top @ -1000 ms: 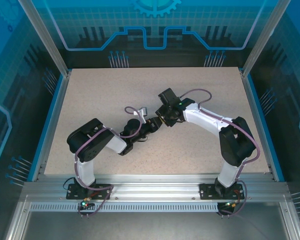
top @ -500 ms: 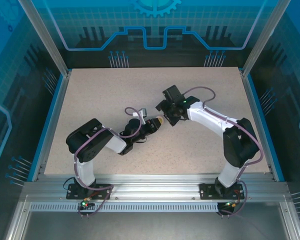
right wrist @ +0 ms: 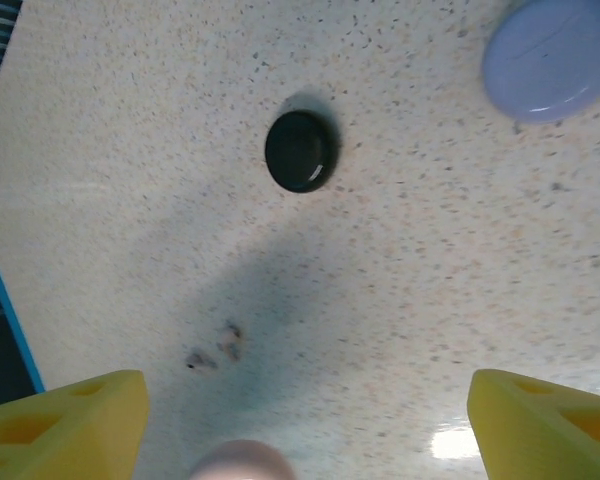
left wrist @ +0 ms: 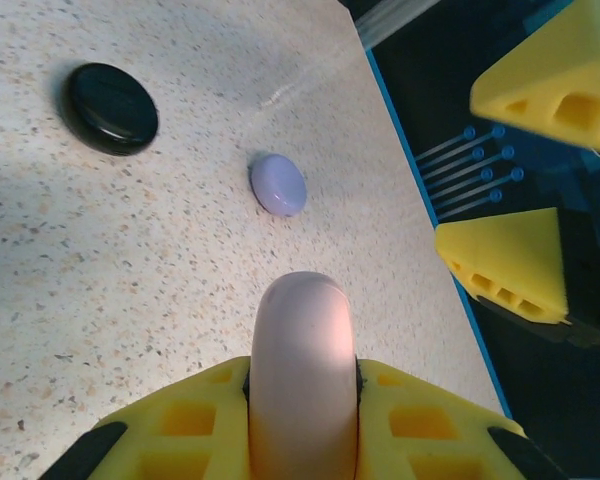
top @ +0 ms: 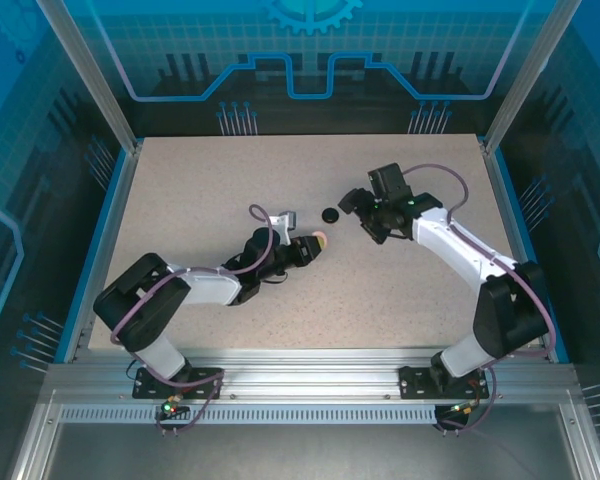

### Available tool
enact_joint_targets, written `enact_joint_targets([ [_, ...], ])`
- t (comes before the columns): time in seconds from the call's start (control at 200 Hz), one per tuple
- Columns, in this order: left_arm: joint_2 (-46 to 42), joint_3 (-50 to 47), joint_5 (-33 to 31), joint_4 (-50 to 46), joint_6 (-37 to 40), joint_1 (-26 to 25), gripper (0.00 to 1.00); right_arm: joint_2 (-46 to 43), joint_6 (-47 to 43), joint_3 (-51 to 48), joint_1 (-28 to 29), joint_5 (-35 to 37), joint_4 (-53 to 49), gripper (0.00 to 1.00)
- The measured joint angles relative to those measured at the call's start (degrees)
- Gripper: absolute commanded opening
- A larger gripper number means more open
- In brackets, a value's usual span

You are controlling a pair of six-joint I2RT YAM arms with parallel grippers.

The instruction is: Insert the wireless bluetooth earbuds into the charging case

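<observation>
left gripper (left wrist: 302,395) clenched on the pink case (left wrist: 302,335), which pokes out past the jaws and looks closed; in the top view that sits just right of frame centre, low over the table (top: 190,190); just past the case tip, lower left of centre in the right wrist view, are two tiny specks (right wrist: 215,350), one dark, one pinkish; my guess is earbuds, but too small to call and long axis unreadable; further out, black case (right wrist: 300,150) at upper centre and lavender case (right wrist: 548,55) in the upper right corner, both flat, lids down, well apart; right gripper (right wrist: 305,395) released, fingers (right wrist: 60,420) spread to the bottom corners, nothing between them; relation that matters: the specks lie left of the right jaws' midline, between pink case and black case; left arm is nearer but occupied, so the free right arm likely takes the pick, shifting frame-left first; pink case probably needs opening before anything goes in
</observation>
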Motion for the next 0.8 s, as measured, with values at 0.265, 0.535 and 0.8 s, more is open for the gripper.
enact_joint_targets([
  [0.265, -3.0, 4.6, 9.6, -9.3, 7.1, 3.1, 0.0, -12.4, -15.0, -12.2, -0.3, -2.7, 4.9, 0.85],
  [0.535, -3.3, 6.3, 19.2, -15.1, 11.0, 6.7, 0.0, -19.2, -25.9, -17.4, -0.2, -11.5, 11.5, 0.86],
  [0.8, -3.3, 6.7, 25.7, -16.8, 12.8, 6.9, 0.0, -17.9, -29.9, -17.5, 3.0, -15.5, 15.5, 0.86],
])
